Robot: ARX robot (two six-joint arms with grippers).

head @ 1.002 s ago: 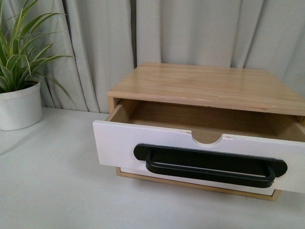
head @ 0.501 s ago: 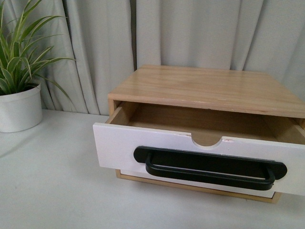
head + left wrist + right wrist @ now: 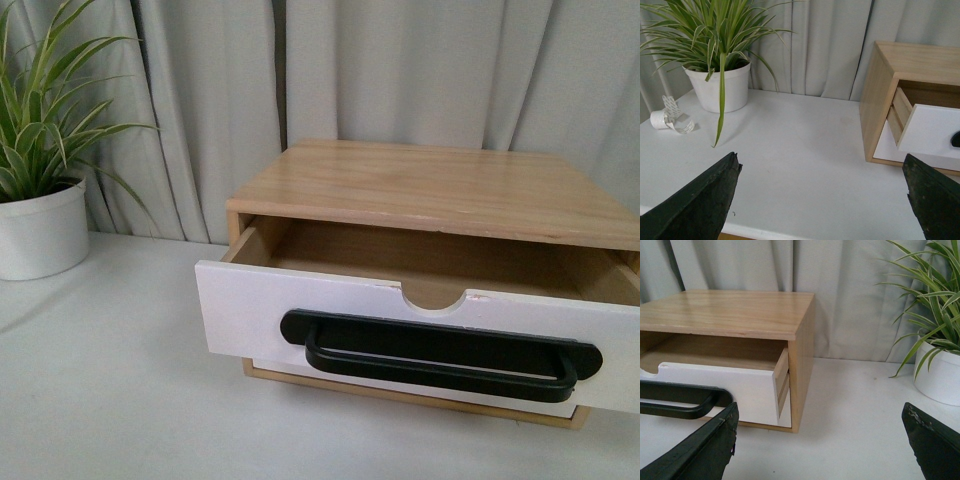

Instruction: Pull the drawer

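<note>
White drawer pulled out; both pincers agape.

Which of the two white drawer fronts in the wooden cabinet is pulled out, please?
The upper drawer, with the black bar handle and semicircular notch, stands open. The plain lower front beneath it sits flush in the cabinet.

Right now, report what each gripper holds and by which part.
Nothing is held. The left gripper and right gripper both stand open with bare space between their fingers; the drawer sits pulled out, its handle untouched.
</note>
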